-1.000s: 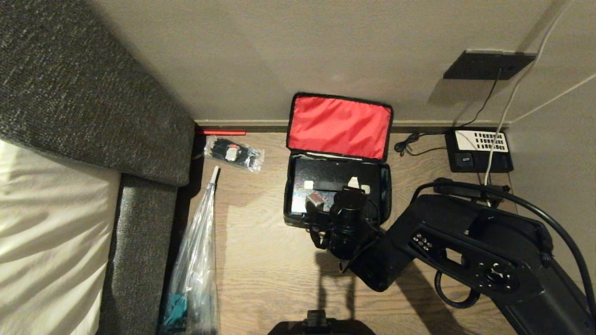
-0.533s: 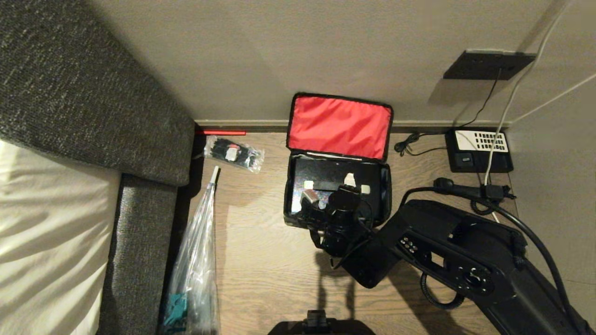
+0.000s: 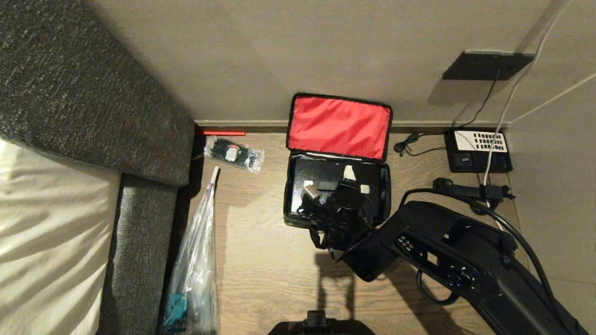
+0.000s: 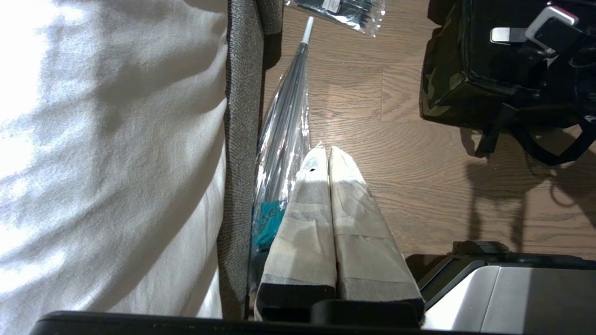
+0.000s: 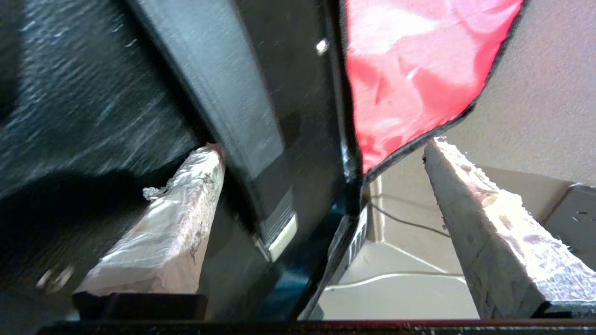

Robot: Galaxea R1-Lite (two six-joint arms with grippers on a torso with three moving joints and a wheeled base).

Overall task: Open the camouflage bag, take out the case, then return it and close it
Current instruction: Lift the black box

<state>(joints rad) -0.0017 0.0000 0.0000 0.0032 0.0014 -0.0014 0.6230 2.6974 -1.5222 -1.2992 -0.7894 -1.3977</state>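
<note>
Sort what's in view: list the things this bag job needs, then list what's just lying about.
Job:
camouflage bag, lid open
case inside it
right gripper, open over the case

Lying about:
plastic packet
umbrella
desk phone
sofa
left gripper, parked, shut

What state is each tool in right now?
Left tool: shut, empty, parked above the floor.
Right tool: open, holding nothing, over the case in the camouflage bag.

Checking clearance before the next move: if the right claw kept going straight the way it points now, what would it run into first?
Most likely the case. The open right claw straddles its far edge inside the camouflage bag. One finger is on the case, the other past the red flap, though depth is unclear.
</note>
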